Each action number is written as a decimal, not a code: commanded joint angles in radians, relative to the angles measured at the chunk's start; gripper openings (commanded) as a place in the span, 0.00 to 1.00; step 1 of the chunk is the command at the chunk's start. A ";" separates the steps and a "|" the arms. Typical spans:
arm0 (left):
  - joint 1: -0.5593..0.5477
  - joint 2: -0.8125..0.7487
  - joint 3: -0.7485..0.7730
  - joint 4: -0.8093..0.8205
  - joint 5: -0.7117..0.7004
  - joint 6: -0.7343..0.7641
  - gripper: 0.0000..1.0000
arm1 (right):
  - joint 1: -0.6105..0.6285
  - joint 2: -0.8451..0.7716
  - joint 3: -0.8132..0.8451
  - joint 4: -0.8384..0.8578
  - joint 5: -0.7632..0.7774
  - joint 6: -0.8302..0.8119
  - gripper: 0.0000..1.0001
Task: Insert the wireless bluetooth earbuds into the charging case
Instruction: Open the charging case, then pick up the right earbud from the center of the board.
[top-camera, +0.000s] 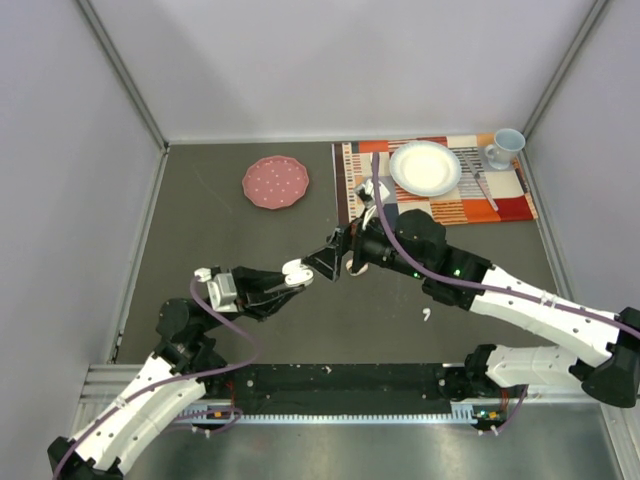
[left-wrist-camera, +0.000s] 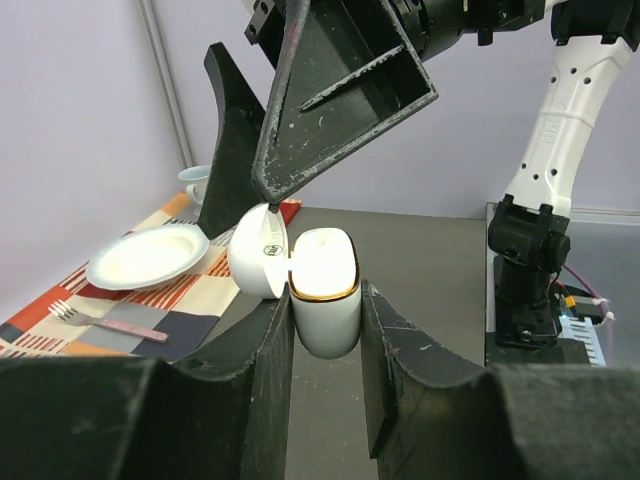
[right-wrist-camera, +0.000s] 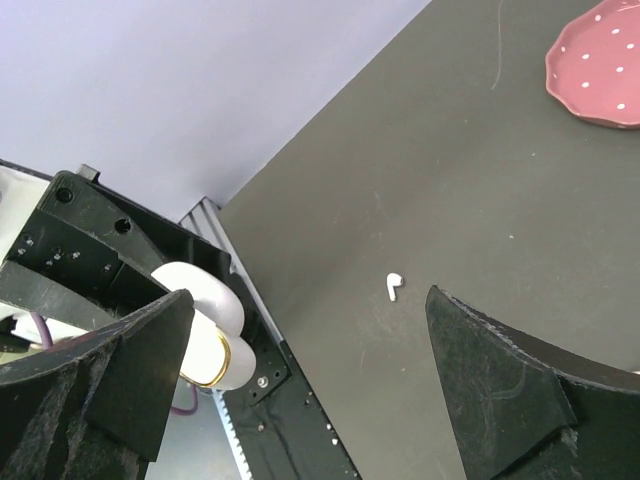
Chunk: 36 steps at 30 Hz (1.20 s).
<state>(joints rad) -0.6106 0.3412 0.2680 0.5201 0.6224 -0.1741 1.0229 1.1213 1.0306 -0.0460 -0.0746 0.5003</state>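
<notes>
our left gripper (left-wrist-camera: 326, 335) clamps the open charging case (left-wrist-camera: 322, 285), and our right gripper (top-camera: 336, 258), spread wide beside it, is nearer the earbud (top-camera: 427, 315) lying toward the near edge of the table (top-camera: 250, 335).

Pale lilac-grey walls (top-camera: 340, 60) are enclosing a dark grey bench (top-camera: 200, 230) under soft, even light.
A checked placemat (top-camera: 505, 208) is lying on the bench; behind it the back wall is meeting the right wall at a slanting metal post (top-camera: 565, 70), a matching post (top-camera: 120, 70) is standing well to its left, and a ribbed metal rail (top-camera: 105, 378) is running along the bench edge opposite it.
</notes>
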 joint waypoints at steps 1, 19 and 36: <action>-0.003 -0.016 0.031 0.051 0.028 -0.016 0.00 | -0.012 0.000 0.045 0.018 -0.010 0.003 0.99; -0.003 -0.091 -0.006 -0.028 -0.059 -0.005 0.00 | -0.173 -0.140 0.023 -0.290 0.328 0.150 0.99; -0.003 -0.084 0.010 -0.086 -0.050 0.019 0.00 | -0.353 -0.221 -0.400 -0.667 0.530 0.469 0.93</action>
<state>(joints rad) -0.6106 0.2512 0.2626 0.4316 0.5751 -0.1699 0.6838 0.9104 0.6857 -0.6735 0.3626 0.8665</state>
